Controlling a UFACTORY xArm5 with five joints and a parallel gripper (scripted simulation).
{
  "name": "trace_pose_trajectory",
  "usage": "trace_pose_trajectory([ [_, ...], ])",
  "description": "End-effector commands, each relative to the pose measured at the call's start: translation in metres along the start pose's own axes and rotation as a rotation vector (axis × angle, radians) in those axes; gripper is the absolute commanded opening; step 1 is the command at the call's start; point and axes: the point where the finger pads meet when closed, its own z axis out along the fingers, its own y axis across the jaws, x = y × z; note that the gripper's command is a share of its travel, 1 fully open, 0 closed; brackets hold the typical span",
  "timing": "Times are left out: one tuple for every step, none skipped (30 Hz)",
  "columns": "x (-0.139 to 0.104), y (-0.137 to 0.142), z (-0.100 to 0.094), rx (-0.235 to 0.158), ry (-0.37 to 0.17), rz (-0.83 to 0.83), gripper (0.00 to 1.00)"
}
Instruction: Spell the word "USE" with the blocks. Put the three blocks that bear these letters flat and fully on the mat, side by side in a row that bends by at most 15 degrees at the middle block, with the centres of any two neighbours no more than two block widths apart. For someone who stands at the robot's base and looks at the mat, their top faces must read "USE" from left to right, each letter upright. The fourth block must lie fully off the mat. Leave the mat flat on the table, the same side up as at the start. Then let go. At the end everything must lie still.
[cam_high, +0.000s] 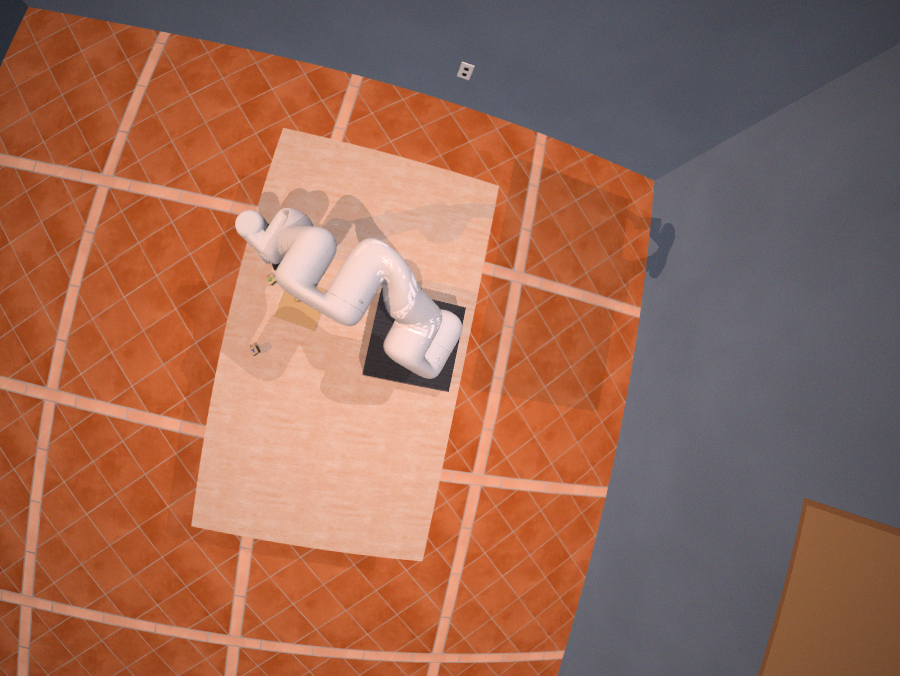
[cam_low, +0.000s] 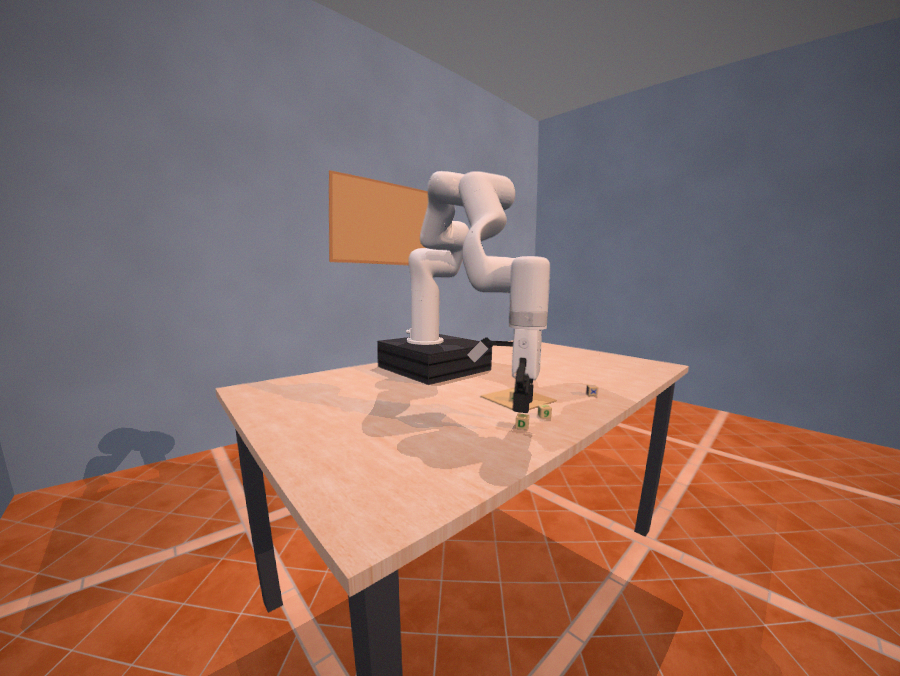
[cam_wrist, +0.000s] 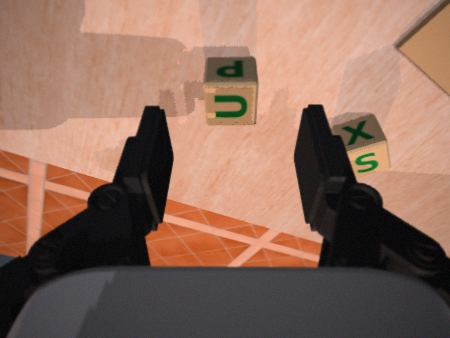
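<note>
My gripper is open and empty, hanging low over the bare table beside the tan mat. In the wrist view a wooden block with a green U on its nearer face and a P on the face above it lies on the table just ahead of the fingers. It also shows in the exterior view. A second block shows X and S and lies beside my right finger, off the mat. In the top view the arm hides the gripper.
A block with a blue mark lies apart on the table, off the mat. The table's edge runs close below the fingers in the wrist view, with floor beyond. The black robot base stands behind the mat.
</note>
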Motion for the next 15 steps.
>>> trace_pose_trajectory([
  [-0.0011, -0.001, 0.0034, 0.003, -0.003, 0.0, 0.63],
  [-0.0011, -0.001, 0.0044, 0.003, -0.003, 0.0, 0.63],
  [-0.0012, -0.001, 0.0053, 0.003, -0.003, 0.0, 0.63],
  [-0.0012, -0.001, 0.0061, 0.003, -0.003, 0.0, 0.63],
  [-0.0012, -0.001, 0.0069, 0.003, -0.003, 0.0, 0.63],
  [-0.0012, -0.001, 0.0076, 0.003, -0.003, 0.0, 0.63],
  [-0.0012, -0.001, 0.0082, 0.003, -0.003, 0.0, 0.63],
  [-0.0012, -0.001, 0.0087, 0.003, -0.003, 0.0, 0.63],
  [-0.0012, -0.001, 0.0091, 0.003, -0.003, 0.0, 0.63],
  [-0.0012, -0.001, 0.0095, 0.003, -0.003, 0.0, 0.63],
  [-0.0012, -0.001, 0.0098, 0.003, -0.003, 0.0, 0.63],
  [-0.0012, -0.001, 0.0098, 0.003, -0.003, 0.0, 0.63],
  [-0.0012, -0.001, 0.0098, 0.003, -0.003, 0.0, 0.63],
  [-0.0012, -0.001, 0.01, 0.003, -0.003, 0.0, 0.63],
  [-0.0012, -0.001, 0.0102, 0.003, -0.003, 0.0, 0.63],
])
